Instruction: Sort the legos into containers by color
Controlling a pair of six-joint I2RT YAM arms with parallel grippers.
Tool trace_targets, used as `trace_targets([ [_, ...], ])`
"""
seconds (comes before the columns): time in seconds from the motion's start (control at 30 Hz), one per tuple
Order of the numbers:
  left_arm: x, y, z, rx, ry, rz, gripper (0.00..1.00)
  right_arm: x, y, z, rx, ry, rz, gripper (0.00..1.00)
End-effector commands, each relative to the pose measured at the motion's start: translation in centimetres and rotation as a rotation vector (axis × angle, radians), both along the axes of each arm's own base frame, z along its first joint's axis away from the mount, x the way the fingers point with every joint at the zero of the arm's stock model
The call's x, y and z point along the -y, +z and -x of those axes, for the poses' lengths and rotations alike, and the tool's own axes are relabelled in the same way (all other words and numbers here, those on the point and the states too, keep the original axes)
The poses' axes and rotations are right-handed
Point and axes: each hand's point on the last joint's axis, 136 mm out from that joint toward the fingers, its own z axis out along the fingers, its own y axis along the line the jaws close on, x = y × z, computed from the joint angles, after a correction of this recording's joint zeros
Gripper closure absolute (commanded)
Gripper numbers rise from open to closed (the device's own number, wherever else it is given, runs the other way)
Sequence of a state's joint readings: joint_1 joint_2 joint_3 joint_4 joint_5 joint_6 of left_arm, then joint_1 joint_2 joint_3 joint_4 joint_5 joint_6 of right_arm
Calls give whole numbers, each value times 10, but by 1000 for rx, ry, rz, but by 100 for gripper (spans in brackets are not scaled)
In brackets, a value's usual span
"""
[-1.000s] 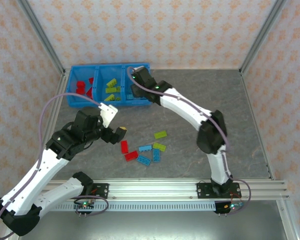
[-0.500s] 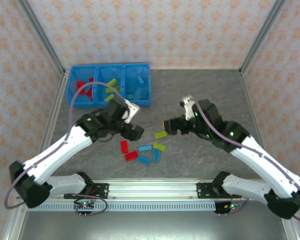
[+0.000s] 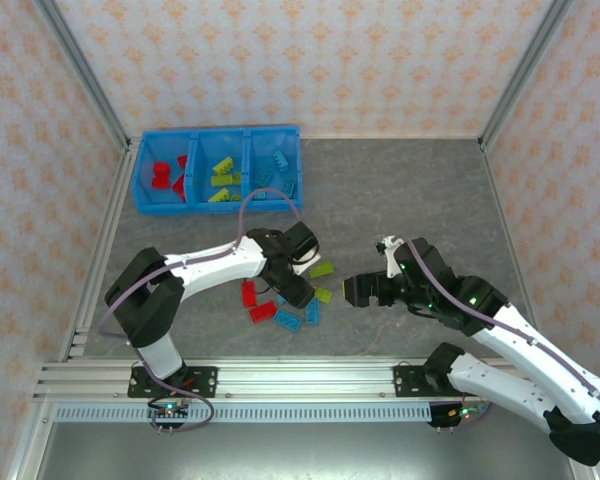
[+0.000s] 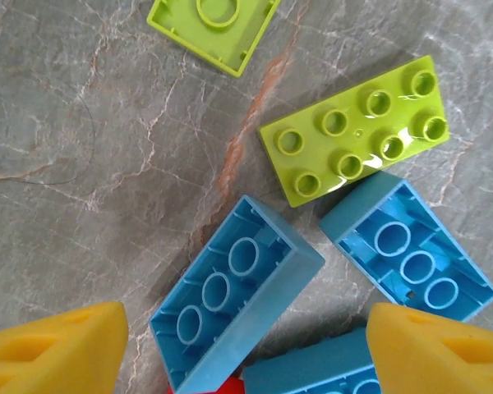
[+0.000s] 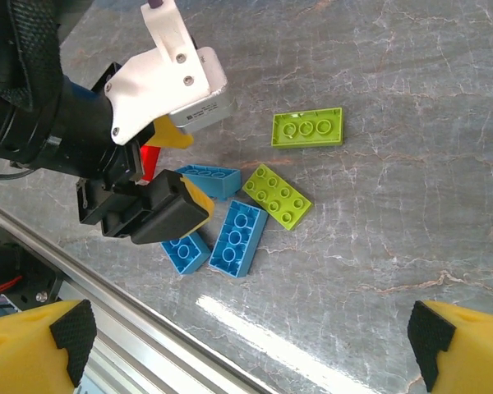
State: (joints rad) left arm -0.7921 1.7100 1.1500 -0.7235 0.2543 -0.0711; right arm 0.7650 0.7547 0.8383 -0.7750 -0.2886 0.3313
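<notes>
inside the containers point(image 3: 218, 131) lie red, green and apparently blue legos point(image 3: 162, 176).

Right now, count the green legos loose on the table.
2: an upturned lego lying apart, and a studs-up lego beside a blue lego. The left hand may hide others.

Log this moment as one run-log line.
left gripper open over light-blue lego | right gripper open, empty | bin tray partly filled
</notes>
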Motion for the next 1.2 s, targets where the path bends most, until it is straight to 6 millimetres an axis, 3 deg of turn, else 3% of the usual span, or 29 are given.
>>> trace_targets([
  [0.0, -3, -8, -5, 23, -8, -33, 28, -2, -1, -4, -4, -24, -10, 1],
  [0.43, -13, -40, -9, 13, -17, -141, 49, -7, -4, -8, -39, -44, -12, 1],
  [0.53, -15, -43, -9, 12, -17, -155, 58, -7, -4, -8, -46, -49, -15, 1],
  [0.63, -10, -34, -9, 21, -16, -117, 66, -7, -2, -9, -51, -66, -25, 1],
  [0.73, 0, -1, -19, 104, 4, -26, 68, -17, 6, -6, -66, -46, -92, 1],
  [0.83, 0, 44, -47, 232, 63, 38, 68, -32, 19, -6, -61, -28, -199, 1],
  [0.97, -22, 97, -116, 419, 233, 34, 68, -32, 24, -15, -17, -78, -228, 1],
  [1.07, -47, 124, -176, 550, 369, 1, 68, -25, 22, -21, -4, -127, -207, 1],
  [1.17, -65, 138, -227, 628, 457, -27, 69, -21, 20, -21, -8, -153, -205, 1],
])
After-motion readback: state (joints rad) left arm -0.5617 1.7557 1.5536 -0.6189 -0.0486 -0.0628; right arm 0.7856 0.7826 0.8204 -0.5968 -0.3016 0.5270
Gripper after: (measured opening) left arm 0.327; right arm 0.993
